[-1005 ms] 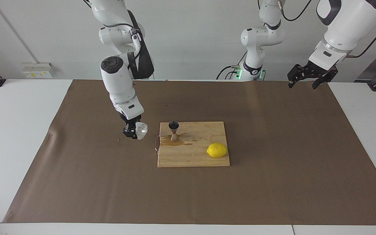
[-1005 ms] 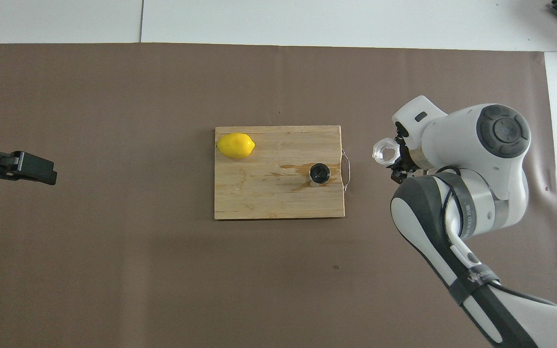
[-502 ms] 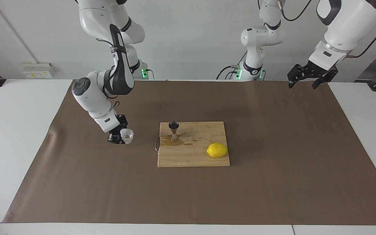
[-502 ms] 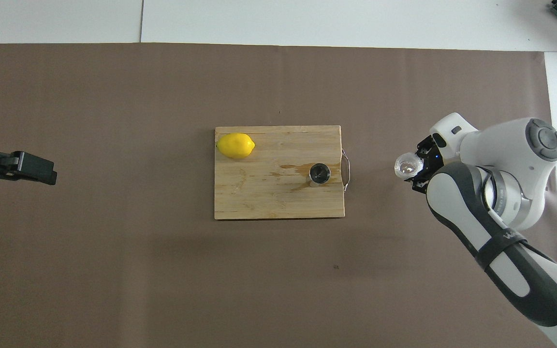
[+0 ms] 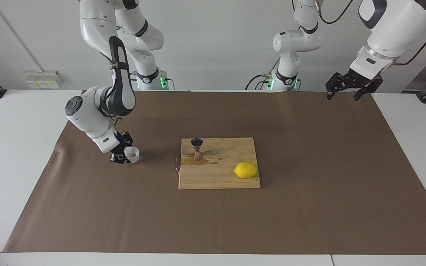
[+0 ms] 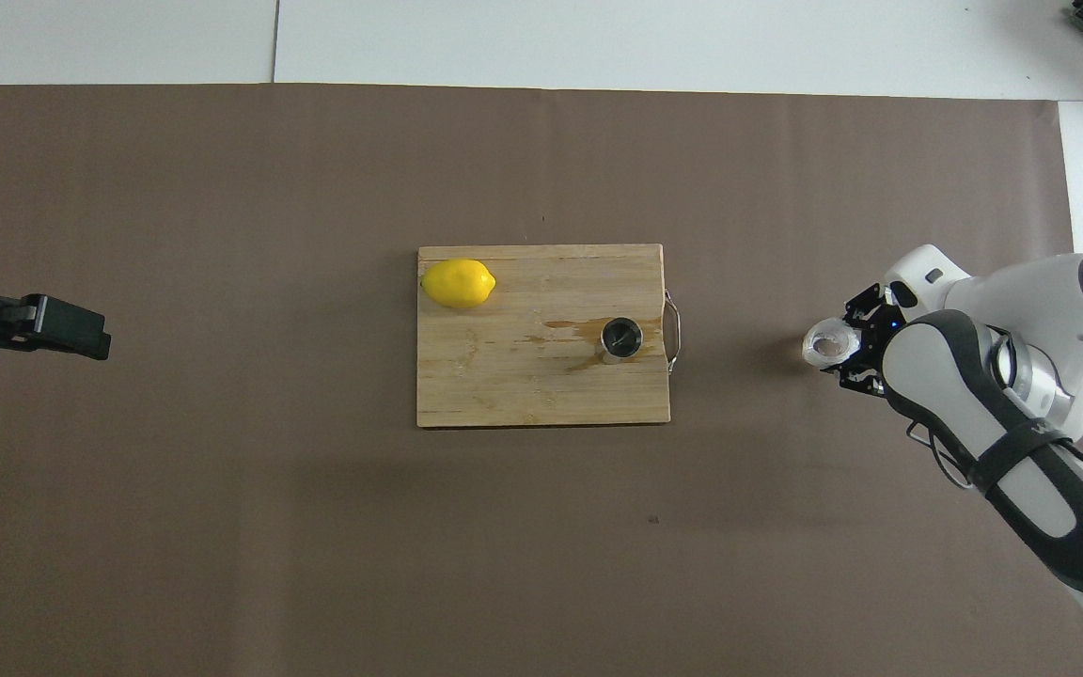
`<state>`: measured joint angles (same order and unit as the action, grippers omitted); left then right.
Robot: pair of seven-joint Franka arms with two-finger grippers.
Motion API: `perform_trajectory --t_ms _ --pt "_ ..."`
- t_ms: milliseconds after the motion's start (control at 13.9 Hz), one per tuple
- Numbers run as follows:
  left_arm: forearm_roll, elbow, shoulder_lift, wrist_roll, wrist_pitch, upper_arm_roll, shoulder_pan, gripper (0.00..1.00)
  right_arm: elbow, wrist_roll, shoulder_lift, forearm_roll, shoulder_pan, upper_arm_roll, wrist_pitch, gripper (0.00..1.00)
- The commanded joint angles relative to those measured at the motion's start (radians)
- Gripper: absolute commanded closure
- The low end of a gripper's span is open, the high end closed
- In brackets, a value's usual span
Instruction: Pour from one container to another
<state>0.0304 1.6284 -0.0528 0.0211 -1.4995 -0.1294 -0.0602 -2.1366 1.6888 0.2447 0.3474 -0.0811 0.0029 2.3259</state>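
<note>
The right gripper (image 5: 128,157), clamped on the clear cup (image 5: 131,154), has carried it away from the cutting board (image 5: 231,177) toward the right arm's end of the brown mat (image 5: 309,207), low and upright now rather than tipped. The jigger (image 5: 197,148) stands unmoved near the board's handle edge, beside a wet stain; the lemon (image 5: 246,170) stays at its corner. The left gripper (image 5: 348,90) waits, fingers spread, over the mat's edge.

Right claw (image 5: 127,155) low near the table, fingers closed, wrist tilted; left claw (image 5: 347,91) waits raised, fingers spread.
</note>
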Motion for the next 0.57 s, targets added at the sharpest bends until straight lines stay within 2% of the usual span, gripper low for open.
perform_trajectory --t_ms 0,72,287,502 --pt "-0.010 0.018 -0.022 0.006 0.007 -0.006 -0.012 0.00 -0.014 0.023 -0.005 0.025 -0.022 0.012 0.004 0.12" --pt "-0.010 0.018 -0.022 0.006 0.007 -0.007 -0.012 0.00 -0.010 0.017 -0.008 0.025 -0.020 0.012 -0.005 0.00" --pt "-0.010 0.018 -0.022 0.006 0.007 -0.007 -0.012 0.00 0.000 -0.095 -0.069 0.024 -0.016 0.008 -0.081 0.00" --pt "-0.010 0.018 -0.022 0.006 0.007 -0.007 -0.012 0.00 0.003 -0.332 -0.172 -0.039 -0.016 0.005 -0.195 0.00"
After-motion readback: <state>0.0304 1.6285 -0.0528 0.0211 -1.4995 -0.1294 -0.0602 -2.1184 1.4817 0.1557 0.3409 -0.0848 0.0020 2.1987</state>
